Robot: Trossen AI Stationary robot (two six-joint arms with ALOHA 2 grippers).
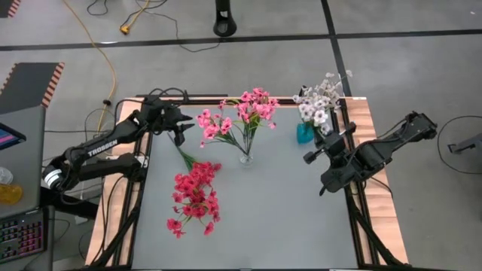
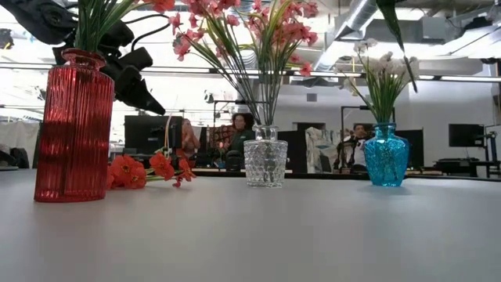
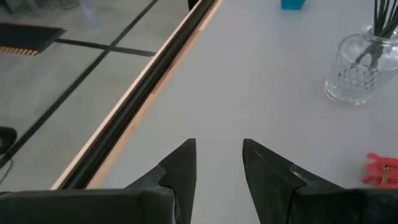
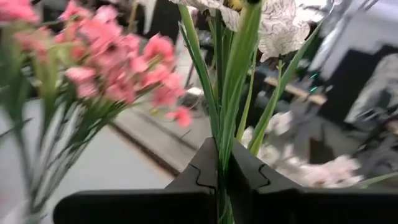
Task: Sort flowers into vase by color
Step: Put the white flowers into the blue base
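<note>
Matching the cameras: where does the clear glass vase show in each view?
High: clear glass vase at table centre, toward the far edge.
Low: centre.
Left wrist: upper right.
Right wrist: just its rim, lower left corner.
Shared landmark: blue vase.

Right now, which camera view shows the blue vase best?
The low view: the blue vase stands whole, in profile, holding white flowers. The high view shows only a bit of it under blossoms, the left wrist view only its base. The right wrist view shows none.

Black arms [image 1: 105, 150], white "TROSSEN" lettering
</note>
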